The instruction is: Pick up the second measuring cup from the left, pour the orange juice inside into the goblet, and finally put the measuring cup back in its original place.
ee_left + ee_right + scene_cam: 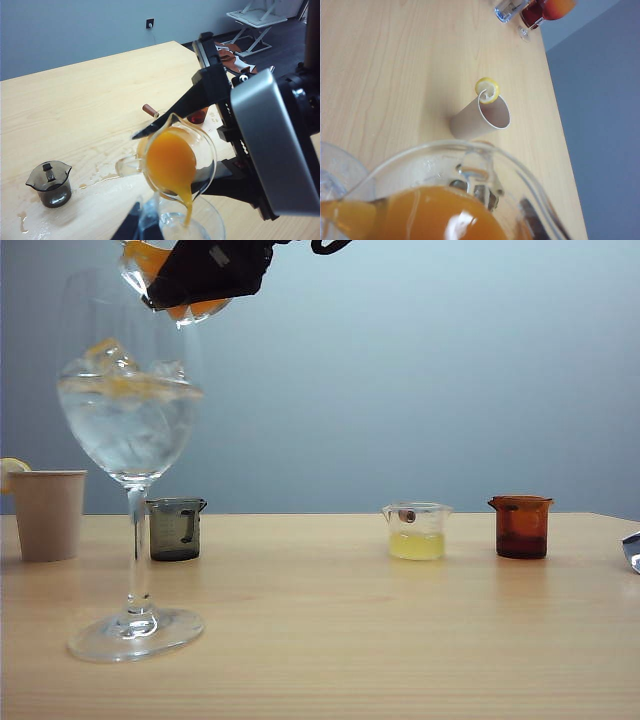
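Pour under way: I held the cup (176, 159) tilted in the right gripper (205, 275) jaws above the goblet (131, 420).
Juice (171, 162) streamed into the bowl; emptying and return to the table (330, 640) remained. Left gripper (142, 225) hovered nearby, jaws shut.

Cup tipped over the goblet, other cups in a row behind

The right gripper (205, 275) holds the measuring cup (177, 160) above the goblet (130, 430) at the table's (330, 640) left front; behind stand the paper cup (48, 513), smoky cup (176, 528), yellow-filled cup (416, 531) and amber cup (521, 526), left to right.
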`<state>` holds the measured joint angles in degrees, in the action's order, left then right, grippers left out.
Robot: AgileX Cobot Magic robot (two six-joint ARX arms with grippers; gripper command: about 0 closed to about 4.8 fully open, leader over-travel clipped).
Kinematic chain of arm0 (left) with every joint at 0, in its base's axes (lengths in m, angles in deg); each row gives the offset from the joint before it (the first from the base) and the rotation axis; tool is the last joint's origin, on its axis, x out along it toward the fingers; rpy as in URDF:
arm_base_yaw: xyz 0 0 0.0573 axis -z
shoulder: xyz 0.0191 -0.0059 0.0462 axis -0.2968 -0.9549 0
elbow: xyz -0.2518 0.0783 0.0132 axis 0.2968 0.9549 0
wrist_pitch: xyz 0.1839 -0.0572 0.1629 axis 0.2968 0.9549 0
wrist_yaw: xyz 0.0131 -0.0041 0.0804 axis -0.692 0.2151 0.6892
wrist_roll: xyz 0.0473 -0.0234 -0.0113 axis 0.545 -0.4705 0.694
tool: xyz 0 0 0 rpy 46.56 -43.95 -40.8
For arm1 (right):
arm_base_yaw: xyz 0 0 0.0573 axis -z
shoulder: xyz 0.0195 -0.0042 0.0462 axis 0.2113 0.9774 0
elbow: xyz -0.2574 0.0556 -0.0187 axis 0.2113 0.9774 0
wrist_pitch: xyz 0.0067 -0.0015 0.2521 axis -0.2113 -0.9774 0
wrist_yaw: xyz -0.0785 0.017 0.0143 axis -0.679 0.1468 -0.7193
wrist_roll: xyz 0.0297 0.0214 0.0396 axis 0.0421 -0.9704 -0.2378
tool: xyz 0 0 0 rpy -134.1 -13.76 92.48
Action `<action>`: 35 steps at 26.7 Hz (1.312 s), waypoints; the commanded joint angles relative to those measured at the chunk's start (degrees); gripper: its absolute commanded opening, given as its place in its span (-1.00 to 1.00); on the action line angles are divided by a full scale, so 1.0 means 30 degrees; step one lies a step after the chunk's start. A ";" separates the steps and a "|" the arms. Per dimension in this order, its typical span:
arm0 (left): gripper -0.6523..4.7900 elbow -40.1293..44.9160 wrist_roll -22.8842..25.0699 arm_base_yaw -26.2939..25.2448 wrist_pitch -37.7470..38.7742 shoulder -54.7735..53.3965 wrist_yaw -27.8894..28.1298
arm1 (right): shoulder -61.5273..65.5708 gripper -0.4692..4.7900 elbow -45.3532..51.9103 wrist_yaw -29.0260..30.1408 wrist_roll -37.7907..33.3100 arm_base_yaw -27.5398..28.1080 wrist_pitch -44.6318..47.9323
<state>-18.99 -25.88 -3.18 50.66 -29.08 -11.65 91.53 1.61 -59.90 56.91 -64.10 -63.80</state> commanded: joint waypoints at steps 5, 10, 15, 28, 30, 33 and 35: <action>-0.78 -0.0080 0.0080 0.0022 -0.0233 0.0007 -0.0124 | -0.0109 -0.83 -0.0138 -0.0029 0.0962 -0.0102 0.0474; -0.78 -0.0080 0.0080 0.0022 -0.0226 0.0007 -0.0131 | -0.0109 -0.83 -0.0138 -0.0029 0.1989 -0.0109 0.0481; -0.78 -0.0080 0.0080 0.0022 -0.0226 0.0007 -0.0131 | -0.0109 -0.83 -0.0138 -0.0036 0.2149 -0.0117 0.0474; -0.78 -0.0080 0.0080 0.0022 -0.0226 0.0007 -0.0131 | -0.0109 -0.83 -0.0138 -0.0466 0.2769 -0.0233 0.0576; -0.78 -0.0080 0.0080 0.0022 -0.0226 0.0007 -0.0131 | -0.0109 -0.83 -0.0138 -0.0474 0.2783 -0.0226 0.0780; -0.78 -0.0080 0.0080 0.0022 -0.0226 0.0015 -0.0131 | -0.0109 -0.83 -0.0138 -0.0466 0.2820 -0.0233 0.0991; -0.78 -0.0080 0.0080 0.0022 -0.0219 0.0015 -0.0131 | -0.0109 -0.83 -0.0138 -0.0466 0.2849 -0.0226 0.0991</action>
<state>-18.99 -25.88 -3.18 50.66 -29.08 -11.65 91.53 1.61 -61.36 65.30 -64.71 -62.29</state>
